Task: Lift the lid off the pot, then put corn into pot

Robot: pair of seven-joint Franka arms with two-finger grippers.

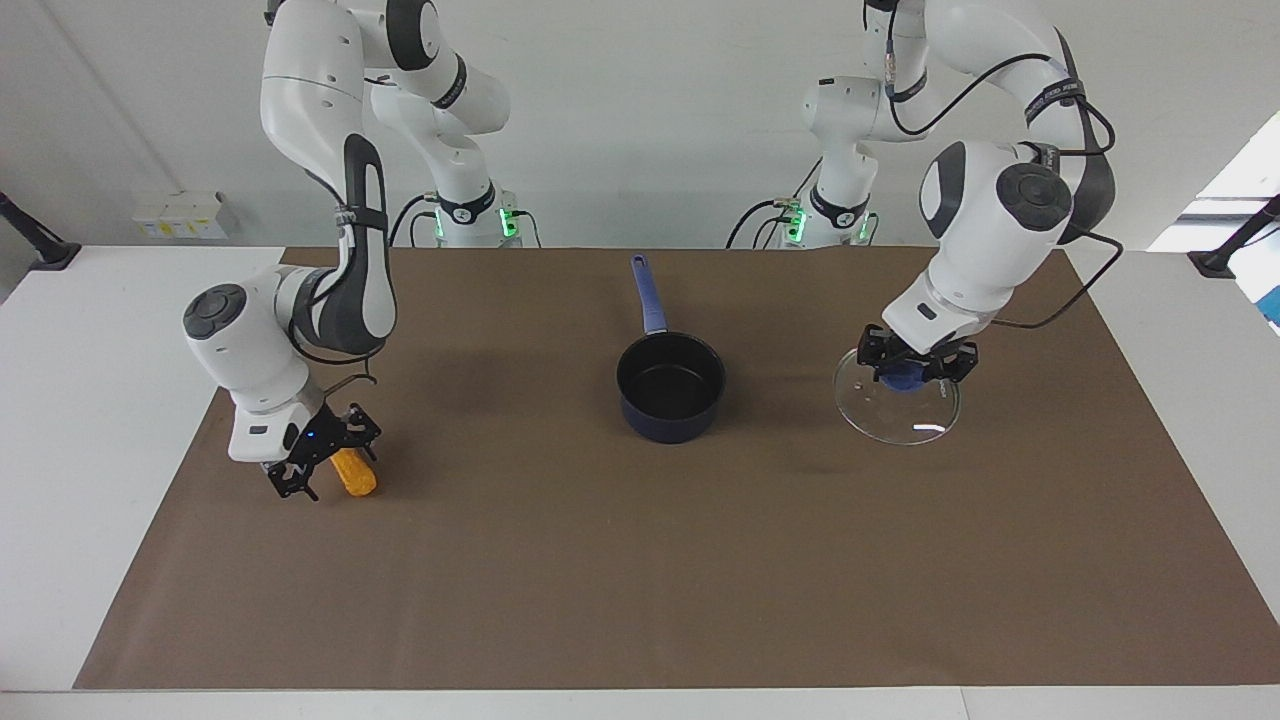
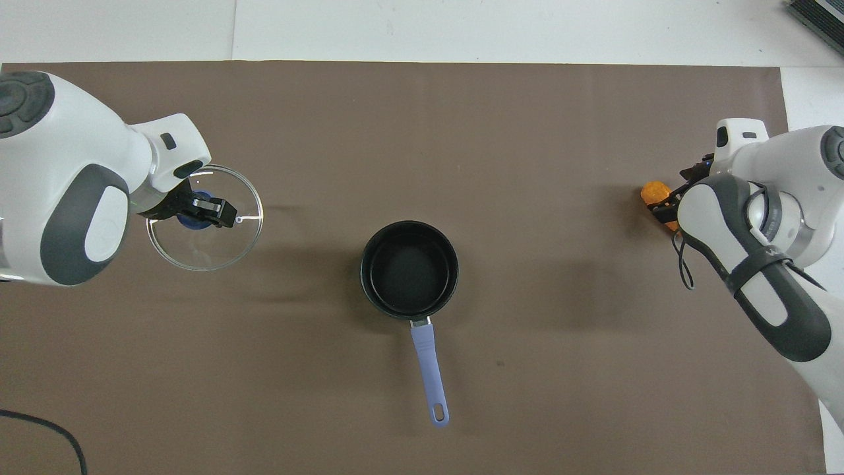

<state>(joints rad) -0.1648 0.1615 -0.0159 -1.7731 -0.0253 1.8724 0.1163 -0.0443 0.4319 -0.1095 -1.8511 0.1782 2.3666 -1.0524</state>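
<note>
The dark blue pot stands uncovered at the middle of the mat, its long handle pointing toward the robots. My left gripper is shut on the blue knob of the glass lid. It holds the lid well above the mat toward the left arm's end, well apart from the pot. The orange corn lies on the mat toward the right arm's end. My right gripper is down at the corn, open, with fingers on either side of it.
A brown mat covers most of the white table. Both arm bases stand at the robots' edge of the table. Nothing else lies on the mat.
</note>
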